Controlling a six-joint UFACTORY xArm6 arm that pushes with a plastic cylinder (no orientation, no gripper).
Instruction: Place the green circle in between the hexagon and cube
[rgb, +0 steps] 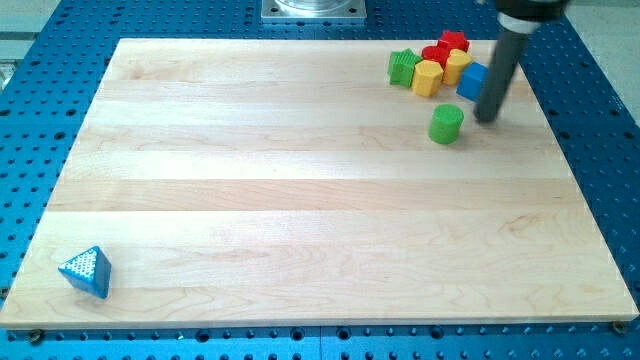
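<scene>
My tip (487, 117) rests on the board (300, 200) toward the view's top right; it is a bare rod with nothing to open or close, and it holds nothing. The green circle (446, 124) stands just to the view's left of the tip, near it but apparently not touching. Directly behind the rod, partly hidden by it, is the blue cube (471, 80). Further to the view's left of the cube sits the yellow hexagon (428, 77), with a second yellow block (457, 64), two red blocks (444, 47) and a green block (403, 66) packed around it; the exact shapes in that cluster are hard to make out. The gap between hexagon and cube looks narrow, and lies toward the view's top from the circle. To do this step well, the tip should, in my judgement, be brought round to the circle's lower side and then pushed steadily toward the view's top, centred on the circle so it does not roll off sideways, stopping before the cluster is scattered. The board is pale, smooth wood on a blue perforated table (590, 90). A blue triangle (86, 271) lies well apart, at the view's bottom left, and is no obstruction.
</scene>
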